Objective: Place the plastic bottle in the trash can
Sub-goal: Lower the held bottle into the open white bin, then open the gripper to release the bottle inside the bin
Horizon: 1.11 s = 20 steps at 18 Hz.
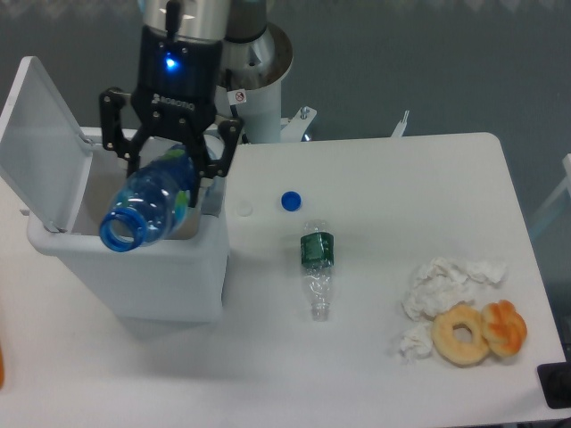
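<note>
The plastic bottle (147, 203) is blue-tinted and clear, with a blue neck ring and no cap. It hangs tilted, mouth toward the front left, over the open mouth of the trash can (134, 276). My gripper (169, 160) is shut on the bottle's rear end, directly above the can's right half. The trash can is a white rectangular bin at the table's left, its flip lid (37, 143) standing open on the left side.
A crushed clear bottle with a dark green label (316, 266) lies mid-table. A blue cap (290, 201) sits behind it. Crumpled tissues (442, 285), a doughnut (461, 334) and an orange pastry (504, 325) lie at the front right.
</note>
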Motion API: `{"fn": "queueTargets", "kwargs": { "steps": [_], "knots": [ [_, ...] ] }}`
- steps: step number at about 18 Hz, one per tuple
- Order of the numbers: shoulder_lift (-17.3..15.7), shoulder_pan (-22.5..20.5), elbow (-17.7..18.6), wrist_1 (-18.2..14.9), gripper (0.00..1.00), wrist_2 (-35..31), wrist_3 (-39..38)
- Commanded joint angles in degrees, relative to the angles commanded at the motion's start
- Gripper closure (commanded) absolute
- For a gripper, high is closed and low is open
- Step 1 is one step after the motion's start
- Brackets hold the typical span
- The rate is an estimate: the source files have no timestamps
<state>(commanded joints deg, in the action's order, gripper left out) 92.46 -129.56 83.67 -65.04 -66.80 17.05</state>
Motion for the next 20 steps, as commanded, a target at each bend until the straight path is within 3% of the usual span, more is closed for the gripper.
{"fn": "queueTargets", "kwargs": {
  "steps": [3, 8, 13, 14, 16, 17, 20],
  "knots": [
    [0.00, 1.23, 1.06, 0.44, 0.60, 0.09, -0.44],
    [-0.18, 2.82, 4.22, 3.25, 0.60, 0.00, -0.53],
    [-0.26, 3.26, 5.53, 3.60, 0.57, -0.17, -0.35],
    [-0.61, 3.26, 5.89, 3.69, 0.43, -0.09, -0.09],
    [-0.88, 3.26, 6.16, 3.78, 0.04, -0.17, 0.17],
    [-1.06, 3.26, 6.16, 3.69, 0.00, -0.17, -0.09],
    [-1.41, 3.26, 6.24, 3.60, 0.00, -0.26, -0.44]
  ]
}}
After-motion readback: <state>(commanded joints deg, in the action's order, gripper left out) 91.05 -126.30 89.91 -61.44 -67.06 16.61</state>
